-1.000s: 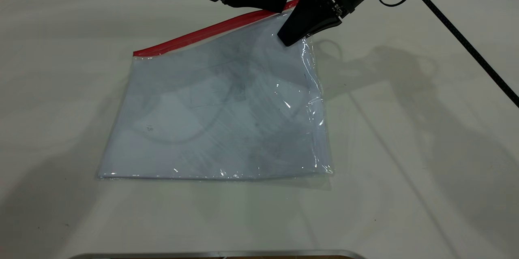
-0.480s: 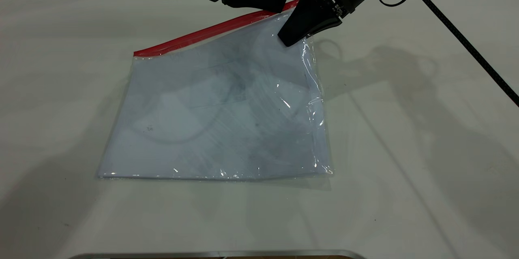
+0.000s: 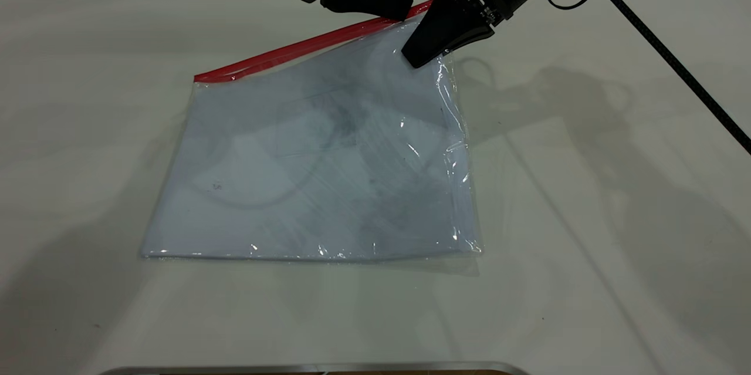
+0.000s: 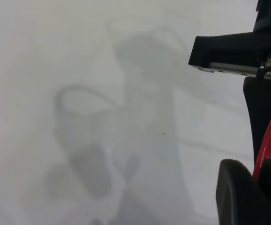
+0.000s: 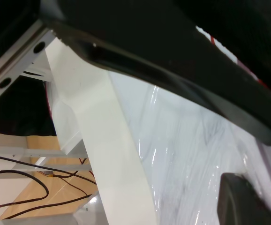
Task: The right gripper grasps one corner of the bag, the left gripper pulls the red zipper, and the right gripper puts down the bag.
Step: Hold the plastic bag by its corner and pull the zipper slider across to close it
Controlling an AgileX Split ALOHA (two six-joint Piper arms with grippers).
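The bag [image 3: 317,169] is a clear flat pouch with white sheets, lying on the white table [image 3: 587,216] with its far right corner raised. The red zipper [image 3: 293,49] runs along its far edge. My right gripper [image 3: 415,58] is shut on the bag's raised corner just below the zipper. The bag's plastic [image 5: 187,154] shows in the right wrist view next to one black finger [image 5: 241,201]. My left gripper [image 3: 402,11] is at the zipper's right end, shut on the red strip. The left wrist view shows the red zipper [image 4: 270,140] pinched between the dark jaws.
The right arm's black cable [image 3: 675,64] slants down across the table's right side. A metal edge [image 3: 317,368] lies at the table's near side. In the right wrist view the table's edge drops to a floor with wires [image 5: 27,187].
My left gripper has closed further on the red zipper. The right gripper and the bag have barely moved.
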